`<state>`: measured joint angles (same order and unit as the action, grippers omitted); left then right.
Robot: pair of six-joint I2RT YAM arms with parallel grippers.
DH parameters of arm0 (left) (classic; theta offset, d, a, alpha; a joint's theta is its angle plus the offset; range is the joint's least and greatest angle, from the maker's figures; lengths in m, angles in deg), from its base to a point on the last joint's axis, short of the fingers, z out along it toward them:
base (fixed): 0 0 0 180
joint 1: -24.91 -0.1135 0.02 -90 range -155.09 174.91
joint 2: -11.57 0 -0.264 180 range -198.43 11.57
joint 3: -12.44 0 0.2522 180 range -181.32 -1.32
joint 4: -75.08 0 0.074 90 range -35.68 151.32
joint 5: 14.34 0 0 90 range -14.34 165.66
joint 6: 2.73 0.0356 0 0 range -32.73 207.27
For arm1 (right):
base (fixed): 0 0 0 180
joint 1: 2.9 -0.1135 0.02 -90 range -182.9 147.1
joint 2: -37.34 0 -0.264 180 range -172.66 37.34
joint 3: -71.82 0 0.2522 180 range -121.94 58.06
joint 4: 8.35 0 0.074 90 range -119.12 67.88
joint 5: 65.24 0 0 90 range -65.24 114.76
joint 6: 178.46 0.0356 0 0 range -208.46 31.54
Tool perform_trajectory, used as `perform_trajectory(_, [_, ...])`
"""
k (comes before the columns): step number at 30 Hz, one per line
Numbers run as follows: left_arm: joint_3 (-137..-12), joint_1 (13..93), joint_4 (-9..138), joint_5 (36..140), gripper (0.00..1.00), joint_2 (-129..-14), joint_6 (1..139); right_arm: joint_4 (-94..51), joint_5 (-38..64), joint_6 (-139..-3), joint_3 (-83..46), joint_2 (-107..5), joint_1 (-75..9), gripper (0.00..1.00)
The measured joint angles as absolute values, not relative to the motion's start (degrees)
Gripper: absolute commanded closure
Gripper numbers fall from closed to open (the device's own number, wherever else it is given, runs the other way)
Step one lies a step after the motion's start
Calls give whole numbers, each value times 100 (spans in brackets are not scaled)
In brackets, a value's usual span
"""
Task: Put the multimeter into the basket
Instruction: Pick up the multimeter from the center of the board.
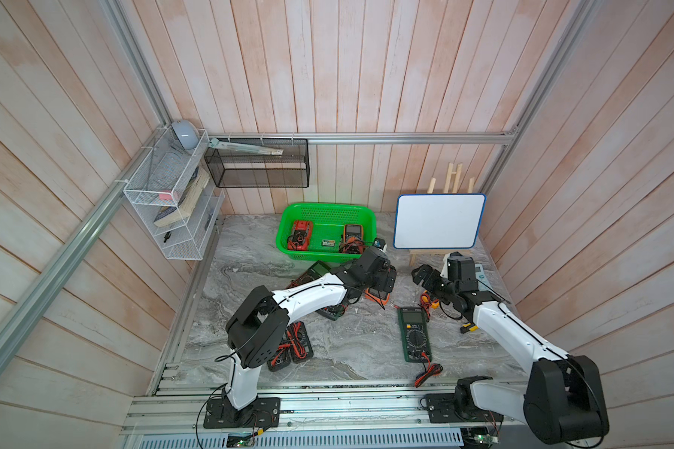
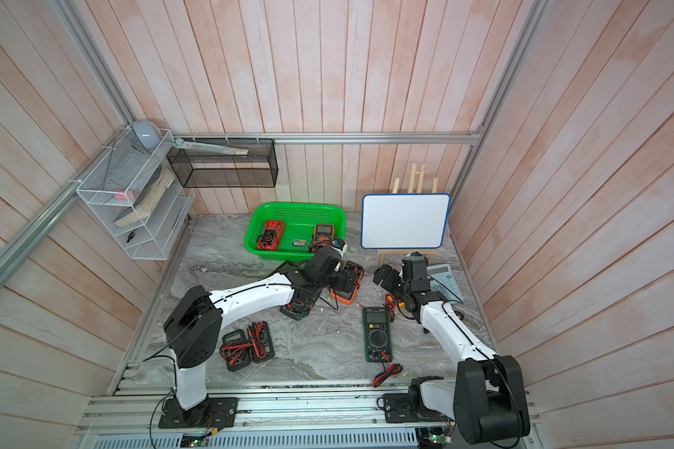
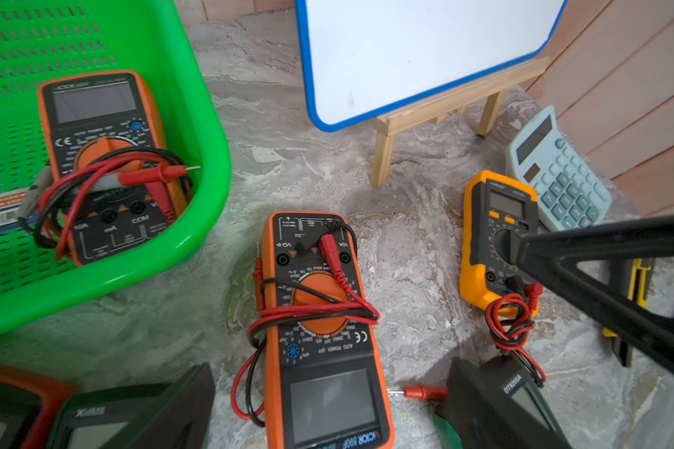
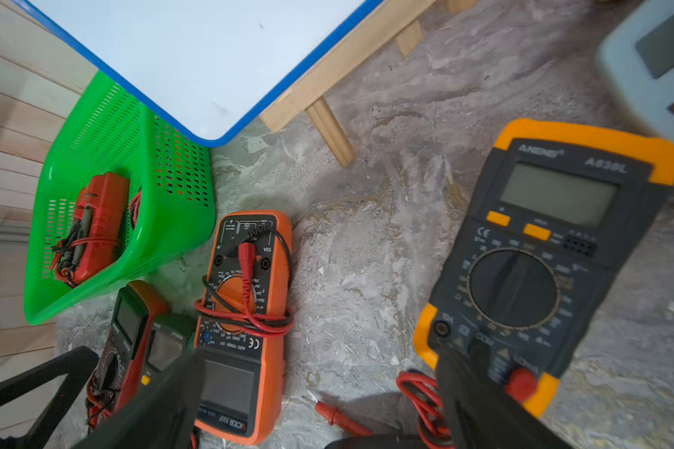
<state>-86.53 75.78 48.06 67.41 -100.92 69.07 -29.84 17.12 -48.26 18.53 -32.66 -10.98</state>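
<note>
Hovering spread-jawed, the left gripper (image 2: 347, 280) hides most of the orange multimeter (image 3: 320, 330) from above; its long axis runs six-to-twelve, display end nearest, at five o'clock from the basket (image 3: 211, 128). The right gripper (image 2: 386, 278), spread, hangs over a yellow multimeter (image 4: 541, 252). The basket holds a red meter (image 1: 299, 234), a second orange meter (image 3: 94, 136), perhaps a packaged card (image 1: 328, 243) between.

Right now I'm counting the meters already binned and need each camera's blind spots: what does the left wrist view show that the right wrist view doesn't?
Only the left wrist view shows the binned orange multimeter, with leads coiled on it, and a yellow utility knife on the table. Only the right wrist view shows the red multimeter, also binned. Both share the green basket, the loose orange multimeter, the yellow multimeter, the whiteboard and the calculator.
</note>
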Motion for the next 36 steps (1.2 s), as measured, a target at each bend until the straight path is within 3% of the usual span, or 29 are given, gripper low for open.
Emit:
perform_trajectory(33, [-9560,7830,4124,6118,0,-11687,7467,-2993,1505,-4821,2052,-3214,-997,2])
perform_trajectory(35, [-9560,7830,4133,6111,5,-11689,7465,-2993,1496,-4819,2052,-3214,-995,2])
perform_trajectory(36, [-9560,7830,4135,6089,13,-11689,7476,-2993,1494,-4821,2052,-3214,-995,2])
